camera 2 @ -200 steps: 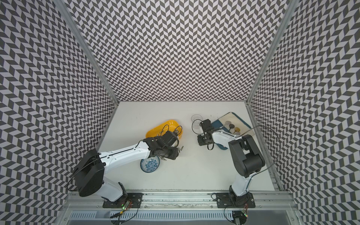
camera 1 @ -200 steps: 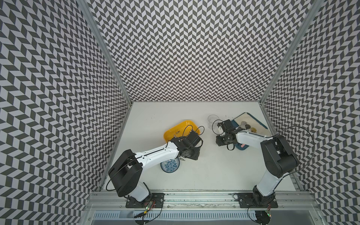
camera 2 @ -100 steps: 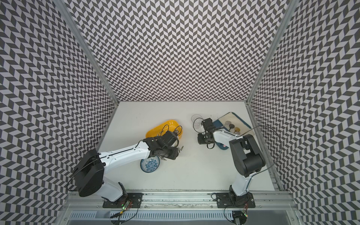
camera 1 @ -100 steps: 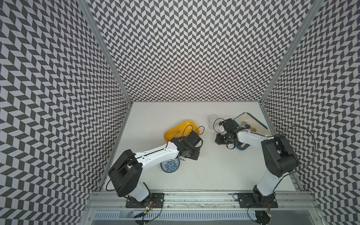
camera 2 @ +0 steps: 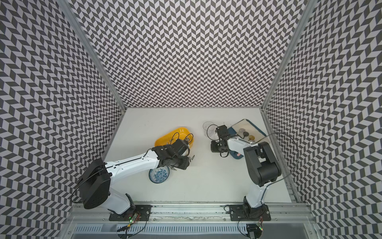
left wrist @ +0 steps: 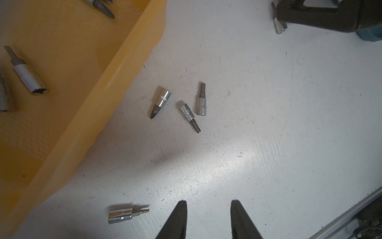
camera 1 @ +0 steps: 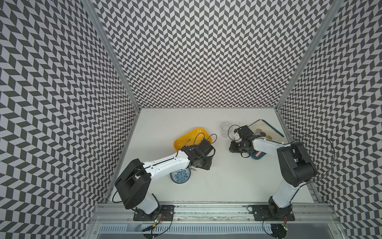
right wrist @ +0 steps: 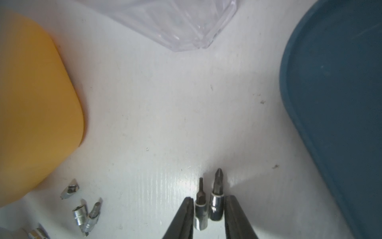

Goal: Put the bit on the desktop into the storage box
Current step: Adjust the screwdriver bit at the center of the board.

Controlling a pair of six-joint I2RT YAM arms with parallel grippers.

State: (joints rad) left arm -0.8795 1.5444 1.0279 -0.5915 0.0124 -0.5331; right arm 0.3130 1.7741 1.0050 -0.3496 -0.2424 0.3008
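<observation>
The chevron-patterned walls enclosed a white table. In both top views the yellow storage box sat at ten o'clock from the table's middle. A blue-and-white bowl was at six o'clock from the box, and a dark-blue board at three o'clock.

In the left wrist view the left gripper had its fingers spread, with only bare table between them. Three loose bits lay clustered on the table just beside the box wall. A fourth bit lay near one fingertip, and more bits lay inside the box.

In the right wrist view the right gripper straddled a hex bit and a Phillips bit, side by side on the table. Whether it pinched them was unclear.
</observation>
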